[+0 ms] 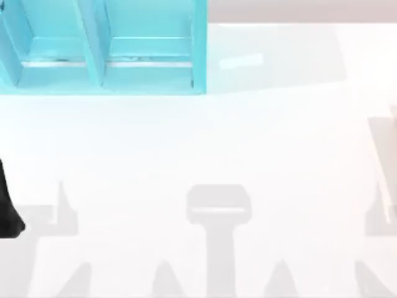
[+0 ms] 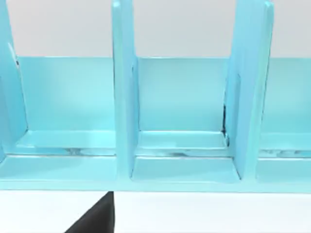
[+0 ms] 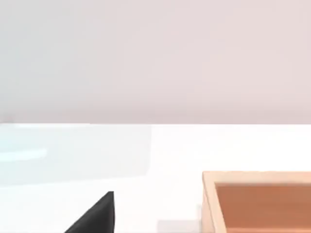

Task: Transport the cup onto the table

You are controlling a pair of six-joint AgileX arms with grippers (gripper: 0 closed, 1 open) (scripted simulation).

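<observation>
The cup is out of view. The white table (image 1: 260, 143) spreads below the camera. My left arm (image 1: 9, 211) shows as a black shape at the table's left edge. From its wrist, a black part of my left gripper (image 2: 97, 217) hangs over the table (image 2: 204, 211), facing the turquoise shelf's compartments, which look bare. A black part of my right gripper (image 3: 97, 217) shows over the table (image 3: 170, 155) in the right wrist view.
A turquoise shelf unit (image 1: 198, 49) with upright dividers (image 2: 124, 97) stands at the back left. A wooden box (image 3: 210, 204) with an orange inside sits on the table near my right gripper. Grey shadows of the arms fall across the table's front.
</observation>
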